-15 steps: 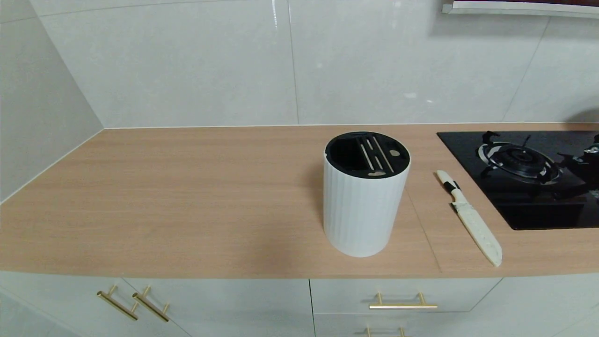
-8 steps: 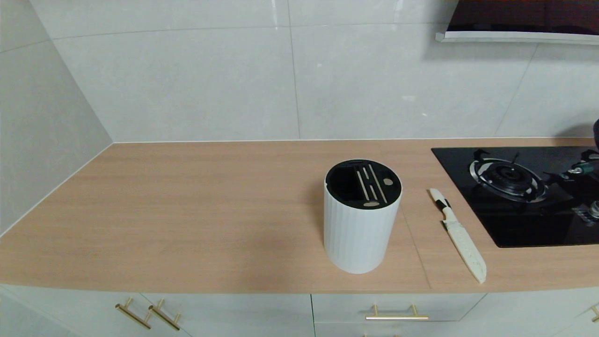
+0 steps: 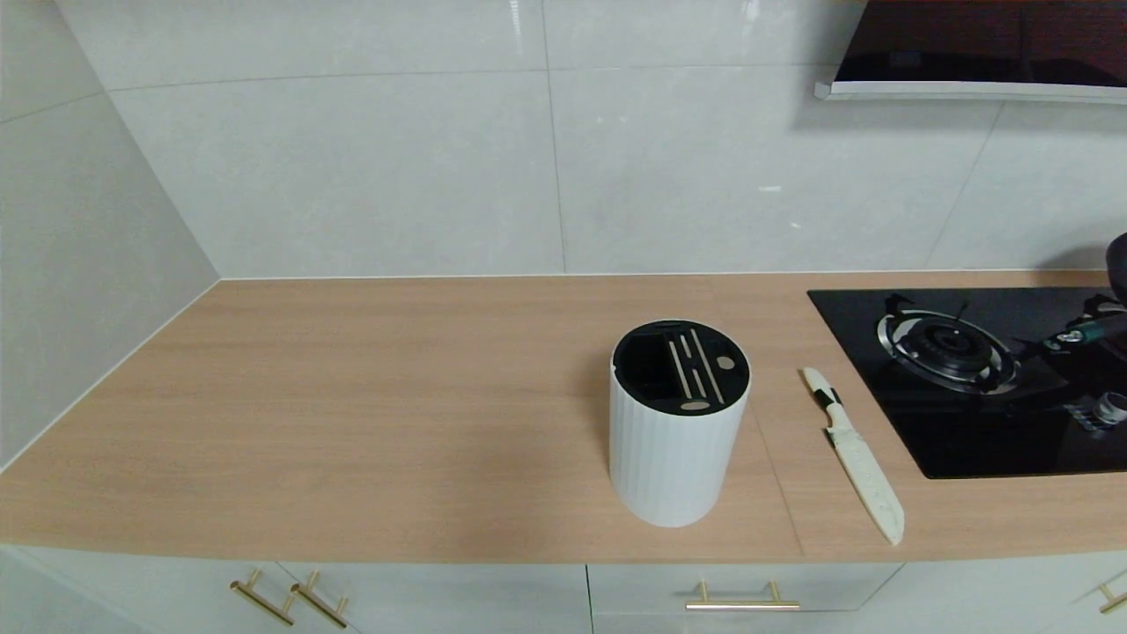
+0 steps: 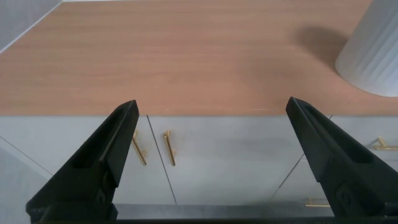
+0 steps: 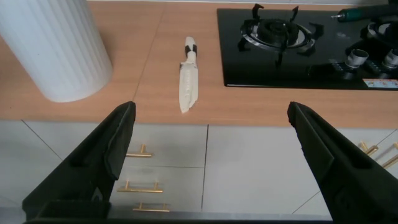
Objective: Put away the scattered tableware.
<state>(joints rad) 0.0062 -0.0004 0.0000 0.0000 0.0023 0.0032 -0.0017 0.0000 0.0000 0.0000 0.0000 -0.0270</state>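
Lying flat on the counter point(image 3: 396, 405), the knife point(image 3: 852, 453) sat between the holder point(image 3: 676, 440) and the hob point(image 3: 968, 396), apart from both and near the counter's front edge; its pale blade pointed toward that edge, its dark-banded handle toward the tiled wall point(image 3: 563, 167); the holder, a white ribbed cylinder with a black slotted top, stood upright to the knife's left; the hob was black glass with a round burner point(image 3: 942, 348), and a hood point(image 3: 977, 53) hung above it; white cabinets with brass handles point(image 3: 742, 605) ran beneath the counter. The left gripper point(image 4: 211, 107) hung off the counter's front edge, before the cabinet doors, its fingers point(image 4: 106, 155) spread wide and released, grasping nothing; the holder's base showed beyond it. The right gripper point(image 5: 211, 109) hung likewise off the front edge, facing the knife, its fingers point(image 5: 106, 155) parted wide and grasping nothing.
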